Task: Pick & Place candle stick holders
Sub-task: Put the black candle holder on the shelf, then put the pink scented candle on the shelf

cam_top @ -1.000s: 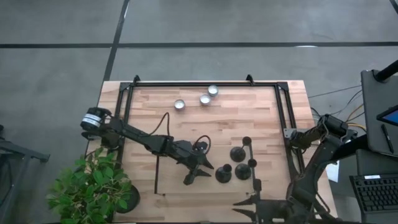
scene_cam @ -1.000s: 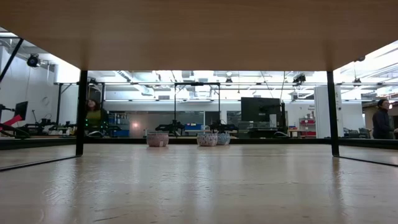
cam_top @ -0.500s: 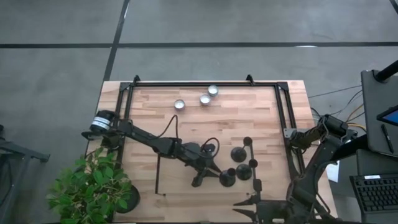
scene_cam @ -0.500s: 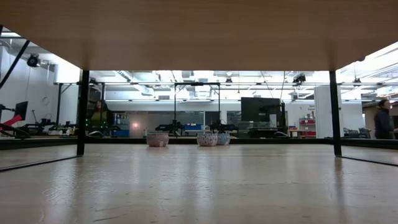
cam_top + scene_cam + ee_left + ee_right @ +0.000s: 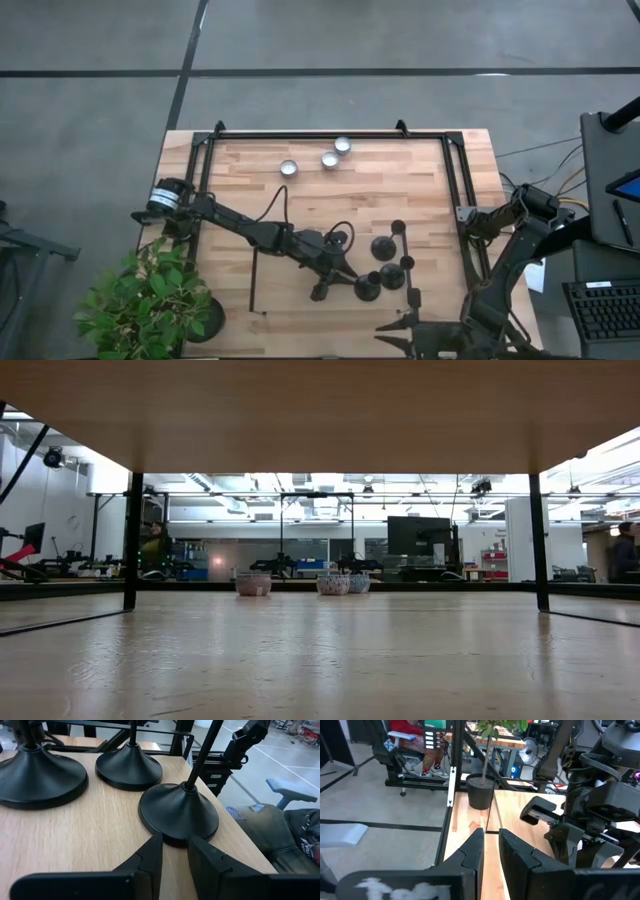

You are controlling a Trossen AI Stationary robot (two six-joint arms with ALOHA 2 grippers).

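High: straight down over the table [image 5: 420, 190].
Low: level along the tabletop, facing the room.
Left wrist: close on holders [image 5: 178, 812], which the high view shares.
Right wrist: table edge, facing the room.

1. Three candle stick holders [image 5: 385, 265] stand clustered on a raised shelf over the table [image 5: 420, 200], right of centre near its front edge.
2. Three tealight candles [image 5: 322, 160] lie near the far edge.
3. The left gripper [image 5: 340, 284] meets the front-left holder's base [image 5: 178, 815].
4. The right gripper [image 5: 490, 851] hangs over the table near its front edge.
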